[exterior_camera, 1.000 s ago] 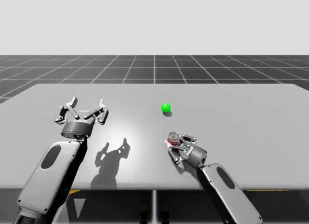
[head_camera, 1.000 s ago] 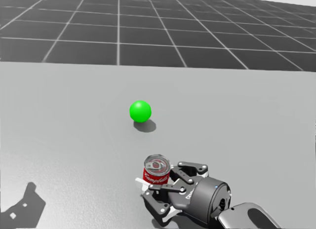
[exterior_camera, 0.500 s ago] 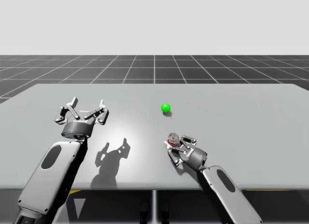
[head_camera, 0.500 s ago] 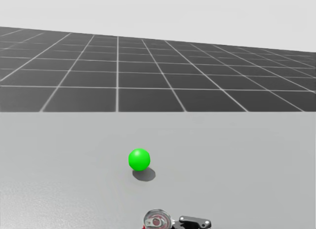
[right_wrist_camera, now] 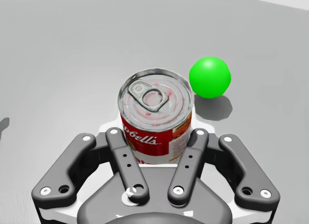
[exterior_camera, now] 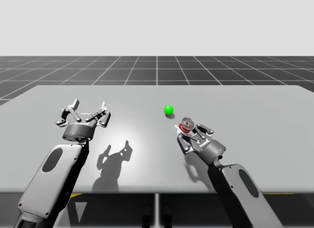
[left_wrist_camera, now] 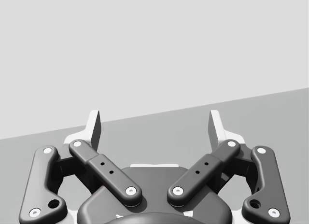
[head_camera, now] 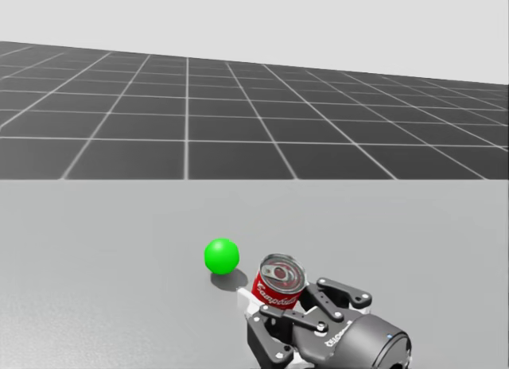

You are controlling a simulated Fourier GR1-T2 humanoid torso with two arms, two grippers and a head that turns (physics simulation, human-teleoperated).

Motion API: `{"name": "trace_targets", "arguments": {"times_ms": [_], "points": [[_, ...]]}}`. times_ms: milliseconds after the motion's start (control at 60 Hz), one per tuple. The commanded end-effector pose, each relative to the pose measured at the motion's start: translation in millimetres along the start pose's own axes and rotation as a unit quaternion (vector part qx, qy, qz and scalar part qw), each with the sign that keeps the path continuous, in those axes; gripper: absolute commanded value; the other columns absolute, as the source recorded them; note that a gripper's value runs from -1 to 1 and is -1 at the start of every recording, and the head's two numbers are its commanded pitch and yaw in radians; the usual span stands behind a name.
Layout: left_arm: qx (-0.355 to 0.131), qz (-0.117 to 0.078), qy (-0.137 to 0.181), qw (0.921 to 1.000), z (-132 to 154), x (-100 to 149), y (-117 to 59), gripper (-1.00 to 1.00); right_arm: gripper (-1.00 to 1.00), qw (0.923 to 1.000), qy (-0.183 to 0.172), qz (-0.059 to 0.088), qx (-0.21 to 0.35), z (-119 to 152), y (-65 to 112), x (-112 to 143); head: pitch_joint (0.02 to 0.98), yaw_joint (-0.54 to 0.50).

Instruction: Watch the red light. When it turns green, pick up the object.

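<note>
Between the fingers of my right hand (right_wrist_camera: pixel 155 133) sits the red can (right_wrist_camera: pixel 155 113), its silver lid and pull tab turned up toward the wrist camera. Both fingers press on its sides, one from each side, so this hand is closed on the red can. I cannot tell whether its base touches the table (exterior_camera: pixel 255 115). Ahead of the hand, just past the can and a little off to one side, the light (right_wrist_camera: pixel 209 77) rests on the table. It is a small ball and it glows green, near the can but not touching it. From above, my right arm comes in from the bottom right, and the can lies just nearer to me than the light, right of the table's middle. My left hand (exterior_camera: pixel 88 107) hangs over the left part of the table, well apart from both. Its fingers are spread wide and hold nothing.
</note>
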Motion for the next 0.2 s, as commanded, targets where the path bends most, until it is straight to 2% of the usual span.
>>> {"name": "trace_targets", "arguments": {"times_ms": [17,200], "points": [[0.002,0.002,0.000,1.0000,-1,1,1.2,-1.00,1.00,0.9944,-0.080,0.002,-0.070,-8,-14.4,66,0.449,-0.18],[0.003,0.002,0.000,1.0000,-1,1,1.9,-1.00,1.00,0.9880,-0.130,0.023,-0.080,-1,-13.9,113,0.450,-0.18]]}}
